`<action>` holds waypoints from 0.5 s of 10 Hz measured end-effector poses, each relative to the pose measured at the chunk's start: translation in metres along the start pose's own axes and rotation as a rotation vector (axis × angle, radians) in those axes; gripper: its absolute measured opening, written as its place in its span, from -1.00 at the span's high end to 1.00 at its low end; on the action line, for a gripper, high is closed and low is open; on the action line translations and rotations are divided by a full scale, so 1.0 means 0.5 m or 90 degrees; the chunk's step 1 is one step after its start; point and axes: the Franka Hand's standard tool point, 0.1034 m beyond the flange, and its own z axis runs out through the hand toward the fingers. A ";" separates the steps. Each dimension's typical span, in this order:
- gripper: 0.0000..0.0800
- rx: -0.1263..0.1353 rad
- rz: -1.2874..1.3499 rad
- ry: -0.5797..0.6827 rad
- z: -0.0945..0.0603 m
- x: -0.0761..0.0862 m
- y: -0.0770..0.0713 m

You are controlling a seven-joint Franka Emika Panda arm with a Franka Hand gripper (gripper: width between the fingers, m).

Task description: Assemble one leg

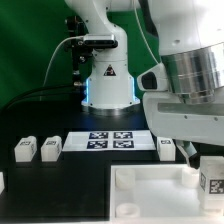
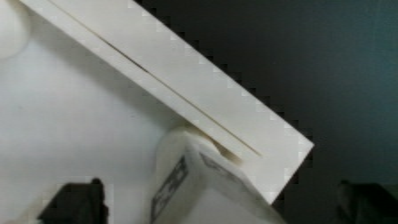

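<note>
- Two spare legs sit loose toward the surface's left edge, untouched.
- The leg stands upright on the white panel's right corner, near the surface's right edge; I judge it placed, tightening left.
- My gripper hangs over it, jaws spread, clear of it.
- Black surface, green backdrop behind.

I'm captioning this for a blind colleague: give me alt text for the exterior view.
A white leg stands at a corner of the white panel on a black table, below the robot arm. Behind them lie the marker board and loose legs on both sides of it.
</note>
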 end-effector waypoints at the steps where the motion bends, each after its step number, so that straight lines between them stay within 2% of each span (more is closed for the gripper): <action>1: -0.62 0.000 -0.071 0.000 0.000 0.002 0.002; 2: -0.62 -0.004 -0.139 0.000 0.001 0.000 0.002; 3: -0.62 -0.038 -0.264 0.006 0.002 -0.005 0.002; 4: -0.62 -0.055 -0.412 0.008 -0.001 0.005 0.000; 5: -0.62 -0.058 -0.459 0.004 -0.003 0.015 0.000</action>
